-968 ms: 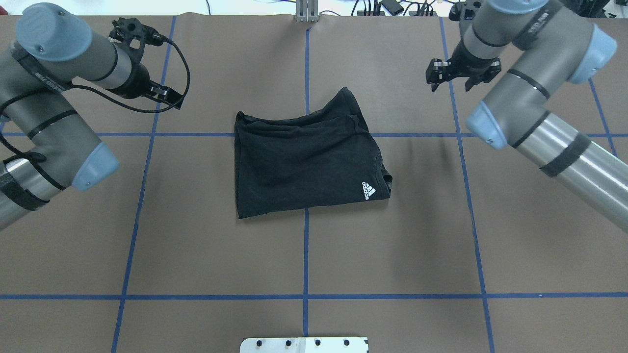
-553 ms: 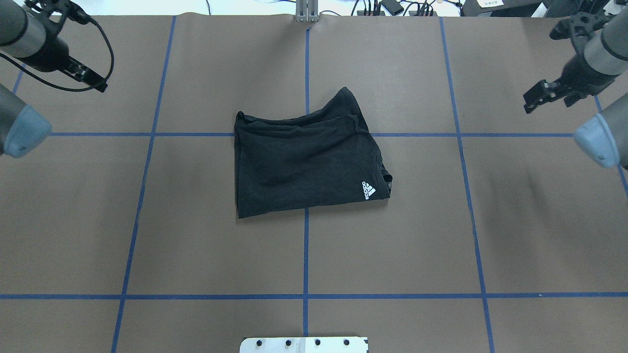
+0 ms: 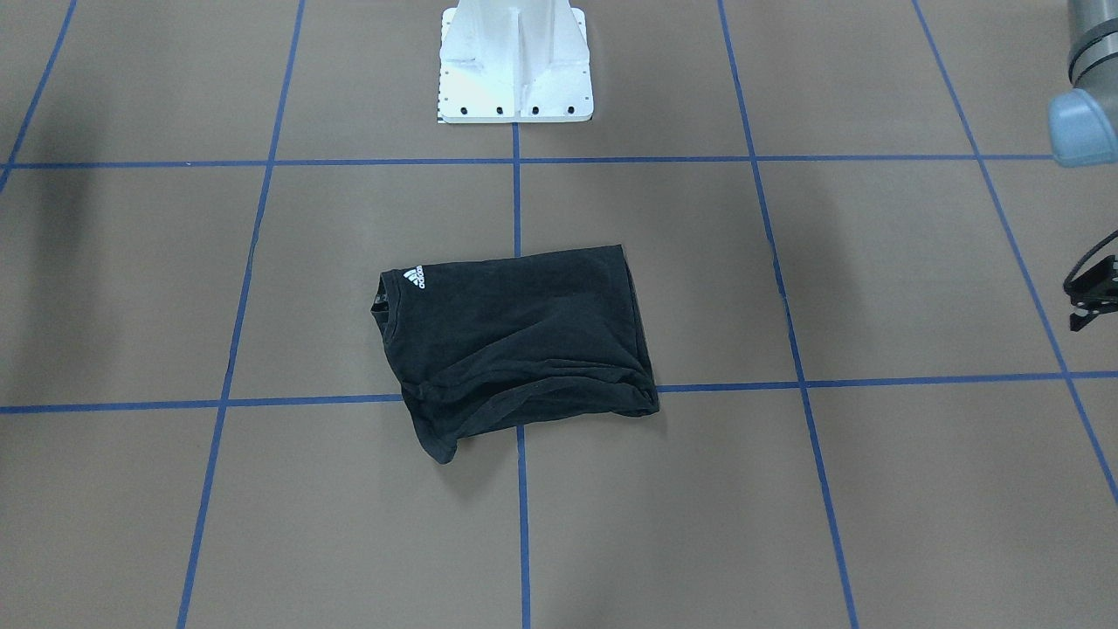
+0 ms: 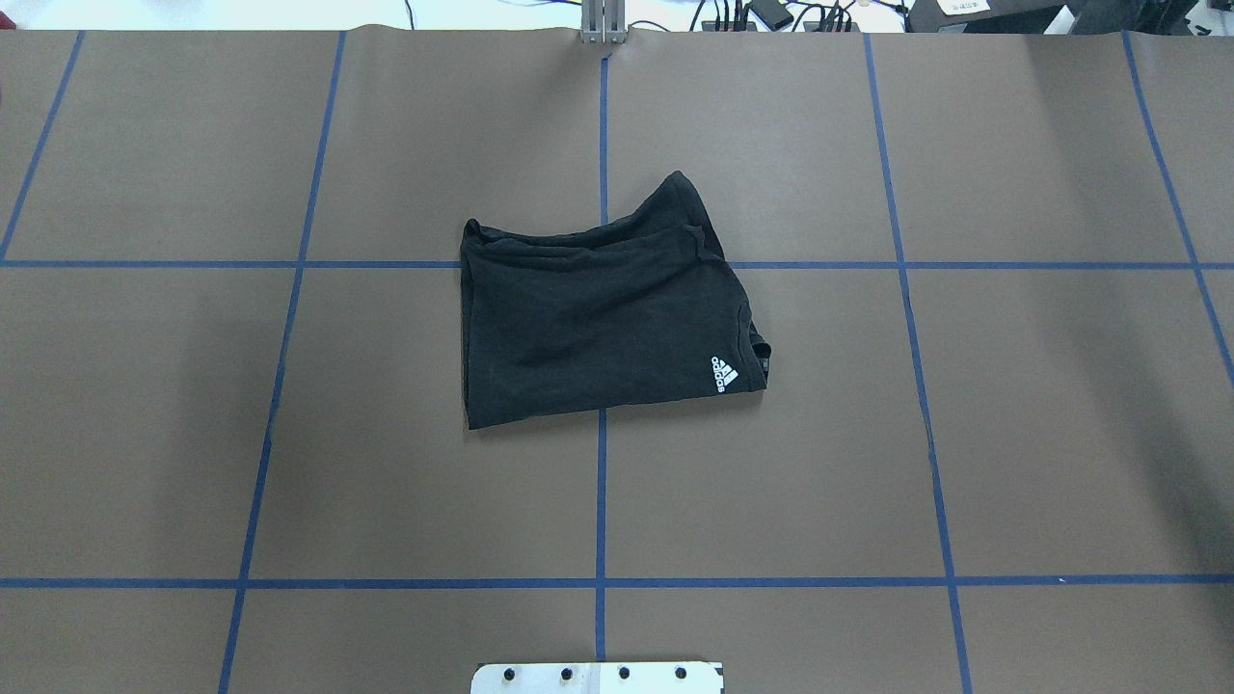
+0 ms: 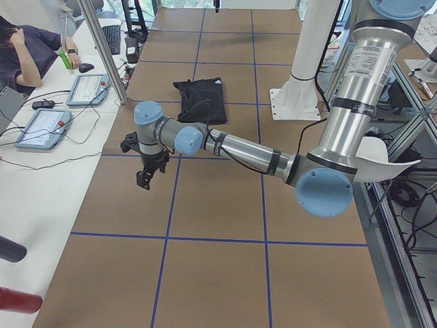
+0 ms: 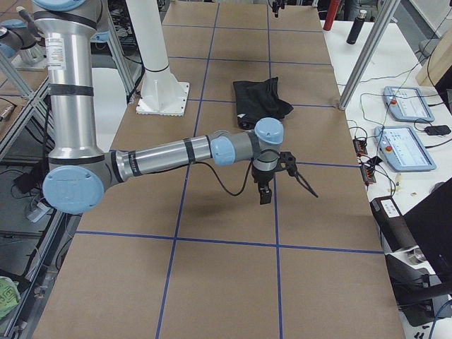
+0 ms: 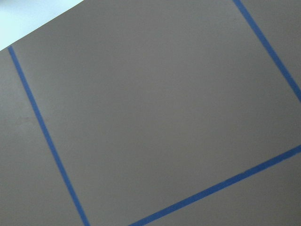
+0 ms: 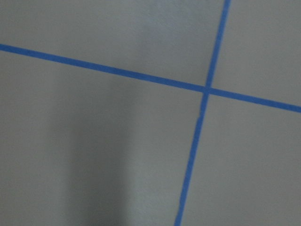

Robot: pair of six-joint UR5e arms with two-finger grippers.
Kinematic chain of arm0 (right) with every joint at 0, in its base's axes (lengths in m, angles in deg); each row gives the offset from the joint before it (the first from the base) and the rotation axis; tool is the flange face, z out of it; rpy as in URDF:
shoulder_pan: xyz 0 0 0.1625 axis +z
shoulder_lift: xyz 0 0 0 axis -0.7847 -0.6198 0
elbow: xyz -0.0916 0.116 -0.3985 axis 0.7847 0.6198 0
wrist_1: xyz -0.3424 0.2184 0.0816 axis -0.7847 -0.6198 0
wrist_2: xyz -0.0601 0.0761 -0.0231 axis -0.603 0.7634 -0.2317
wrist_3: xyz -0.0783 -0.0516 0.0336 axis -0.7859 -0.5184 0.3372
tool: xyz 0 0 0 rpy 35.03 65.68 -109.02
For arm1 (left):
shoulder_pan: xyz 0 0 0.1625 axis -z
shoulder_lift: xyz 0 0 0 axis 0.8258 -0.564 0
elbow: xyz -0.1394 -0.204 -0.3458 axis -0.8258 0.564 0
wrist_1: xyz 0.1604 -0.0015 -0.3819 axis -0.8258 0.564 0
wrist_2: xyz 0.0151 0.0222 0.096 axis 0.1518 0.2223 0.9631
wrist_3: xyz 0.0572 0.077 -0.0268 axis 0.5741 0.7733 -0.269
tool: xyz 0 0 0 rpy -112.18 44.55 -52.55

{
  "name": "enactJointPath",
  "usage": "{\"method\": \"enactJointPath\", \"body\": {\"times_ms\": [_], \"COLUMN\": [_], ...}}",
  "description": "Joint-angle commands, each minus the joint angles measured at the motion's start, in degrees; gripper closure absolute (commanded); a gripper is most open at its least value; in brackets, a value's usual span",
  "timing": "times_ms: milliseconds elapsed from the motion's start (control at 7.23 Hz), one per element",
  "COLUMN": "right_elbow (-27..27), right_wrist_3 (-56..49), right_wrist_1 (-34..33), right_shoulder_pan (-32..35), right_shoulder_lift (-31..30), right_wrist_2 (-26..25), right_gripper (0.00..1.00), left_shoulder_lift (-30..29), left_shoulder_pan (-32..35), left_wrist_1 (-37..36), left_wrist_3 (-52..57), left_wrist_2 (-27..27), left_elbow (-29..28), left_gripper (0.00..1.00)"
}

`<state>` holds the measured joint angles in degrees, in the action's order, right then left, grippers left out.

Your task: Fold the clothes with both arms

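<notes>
The shirt (image 4: 598,323) lies folded on the bench (image 4: 964,434). The left pincer (image 5: 145,180) and right pincer (image 6: 265,189) hang far from it; the left one is open; the right one, open or clenched, too small to tell.

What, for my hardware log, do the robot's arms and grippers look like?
The left arm and right arm are silver-grey tubes with black bands and round light blue joint caps. A thin black cable loops loose near each wrist. The left gripper and right gripper are black and angular.
</notes>
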<state>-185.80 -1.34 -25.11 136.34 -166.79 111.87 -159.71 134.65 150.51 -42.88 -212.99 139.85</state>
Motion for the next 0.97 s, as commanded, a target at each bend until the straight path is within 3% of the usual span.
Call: {"method": "enactJointPath", "body": {"times_ms": [0,553,829], "right_elbow": [-3.5,-4.4,-4.4], "right_wrist_3": [-2.1,0.8,2.3], "right_wrist_1": [-2.1,-1.8,-1.7], "right_shoulder_pan": [6.2,6.1,5.2], "right_shoulder_lift": [-7.0,-7.6,-7.0], "right_wrist_2": [0.7,0.7,0.7], "right_gripper": [0.01,0.00,0.00], "left_shoulder_lift": [0.6,8.6,13.7], "left_shoulder_pan": [6.2,8.3,8.3], "left_wrist_1": [-8.2,-7.5,-7.5], "left_wrist_3": [4.1,7.6,7.3], "left_wrist_2": [-0.3,-6.9,-9.8], "left_elbow": [0.4,1.0,5.8], "left_gripper": [0.00,0.00,0.00]}}
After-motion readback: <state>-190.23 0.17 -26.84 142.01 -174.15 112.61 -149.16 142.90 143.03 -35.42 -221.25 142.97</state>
